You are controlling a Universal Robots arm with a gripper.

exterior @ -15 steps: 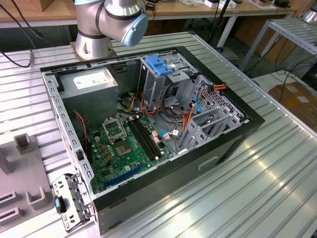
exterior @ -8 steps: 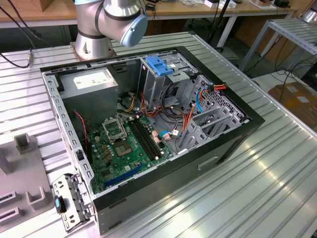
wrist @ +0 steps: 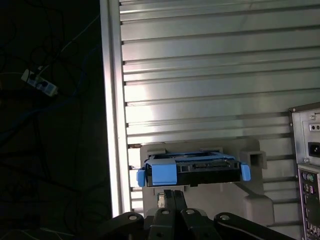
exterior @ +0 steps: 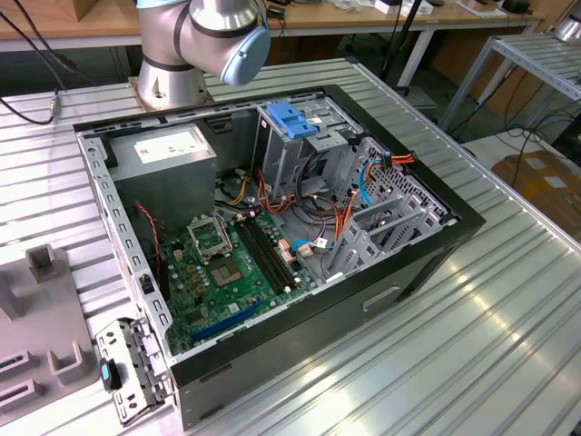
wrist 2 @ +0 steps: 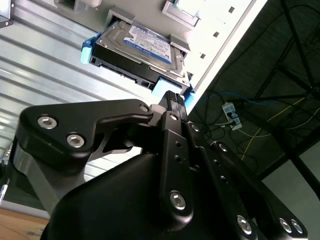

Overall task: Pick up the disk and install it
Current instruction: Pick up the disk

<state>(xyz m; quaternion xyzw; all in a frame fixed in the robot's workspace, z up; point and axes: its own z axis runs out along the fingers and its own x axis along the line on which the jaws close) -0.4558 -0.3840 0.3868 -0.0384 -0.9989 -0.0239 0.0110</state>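
The disk (wrist 2: 145,42) is a silver-grey hard drive with a white and blue label, framed by blue carrier rails. It rests in a grey holder (wrist: 257,197) on the ribbed metal table. In the first wrist view the disk (wrist: 200,168) shows edge-on with its blue rail ends toward me. My gripper (wrist: 172,196) hovers just short of that blue edge, fingers pressed together with nothing between them. In the second wrist view the gripper (wrist 2: 172,97) has its tip close to the blue rail corner, and I cannot tell whether it touches.
The open computer case (exterior: 436,263) lies on the table, with a metal drive cage topped by a blue latch (exterior: 292,123). The arm's base (exterior: 209,36) stands behind the case. The table's edge (wrist: 114,125) runs close beside the holder, and cables lie on the floor beyond it.
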